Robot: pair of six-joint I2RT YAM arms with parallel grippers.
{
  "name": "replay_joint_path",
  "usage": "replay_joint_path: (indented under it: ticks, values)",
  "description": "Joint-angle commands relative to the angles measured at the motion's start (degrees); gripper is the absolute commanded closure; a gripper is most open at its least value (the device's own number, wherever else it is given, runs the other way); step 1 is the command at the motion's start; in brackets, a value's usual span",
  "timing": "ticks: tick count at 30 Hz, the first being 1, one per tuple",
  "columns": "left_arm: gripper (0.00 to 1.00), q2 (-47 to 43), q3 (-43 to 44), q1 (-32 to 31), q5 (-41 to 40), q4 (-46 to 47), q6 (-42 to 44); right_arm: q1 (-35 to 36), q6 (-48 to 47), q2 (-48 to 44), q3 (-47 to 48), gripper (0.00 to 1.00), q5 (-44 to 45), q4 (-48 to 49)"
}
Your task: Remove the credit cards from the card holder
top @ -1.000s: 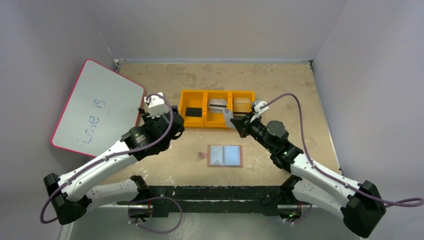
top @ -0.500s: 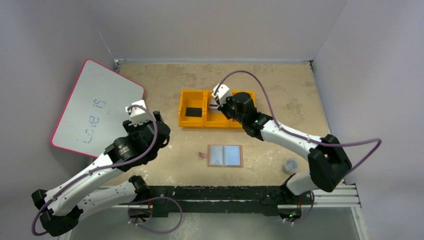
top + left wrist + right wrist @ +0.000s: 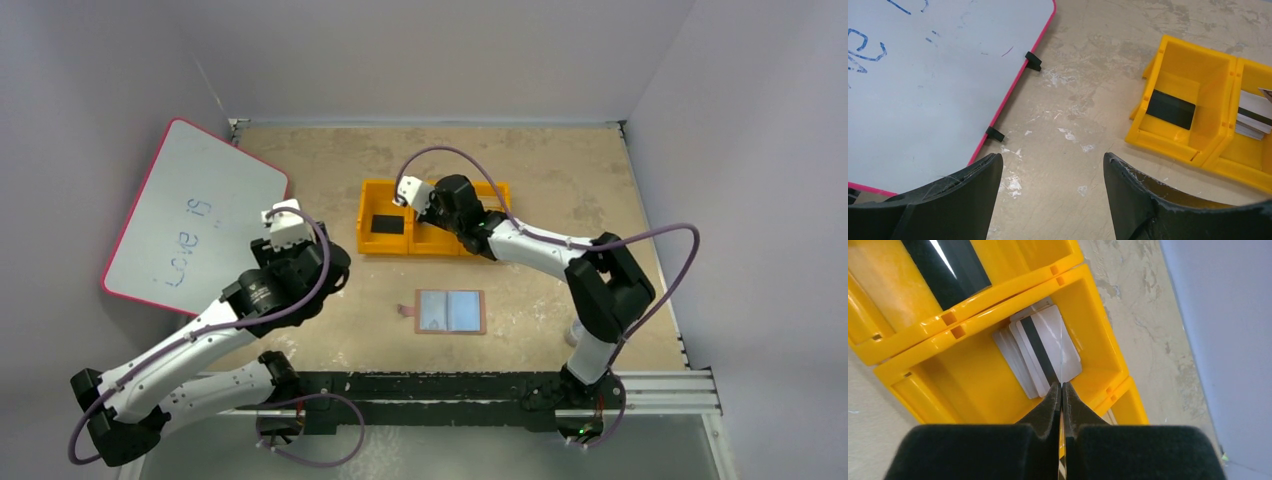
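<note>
At the far left a pink-edged whiteboard (image 3: 195, 215) with blue writing leans by the wall, its lower corner on the tan table (image 3: 560, 170). Just right of it the left gripper (image 3: 1052, 165) hovers above bare tabletop between the whiteboard and the orange tray (image 3: 385, 190), its two dark fingers (image 3: 973, 185) spread well apart with nothing between them.

The tray sits toward the back of the table. Its left compartment holds a single black card (image 3: 387, 223) lying flat. Nearer the arms, apart from the tray, the card holder (image 3: 450, 311) lies opened flat on the table, snap tab pointing left, two pale blue-grey panels facing up – whether those faces are cards or lining cannot be told from above.

The right gripper (image 3: 1061, 386) reaches over the tray's middle compartment. Its fingers are pressed together on a credit card (image 3: 1061, 350), seen edge-on in the wrist view as a thin pale line rising from the fingertips. Directly below it a stack of cards (image 3: 1018, 357) lies fanned on the compartment floor – the top one shows a dark stripe
</note>
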Motion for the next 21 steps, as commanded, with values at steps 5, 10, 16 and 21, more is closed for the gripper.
replay_joint_path:
  ticks: [5,10,16,21]
  values:
    - [0.27,-1.7,1.6,0.1,-3.4,-1.4,-0.7,0.2,-10.6,5.3,5.8,1.00,3.2,1.7]
    - [0.27,-3.4,2.4,0.1,-5.3,-3.8,-2.9,0.2,-13.9,9.2,7.6,1.00,6.4,2.4]
    - [0.27,-8.3,2.1,0.1,-6.7,-4.9,-4.8,0.2,-16.6,11.3,7.5,1.00,5.0,3.9]
    - [0.27,-11.9,1.5,0.1,-7.3,-4.6,-5.1,0.2,-18.8,11.9,7.3,0.98,4.7,5.2]
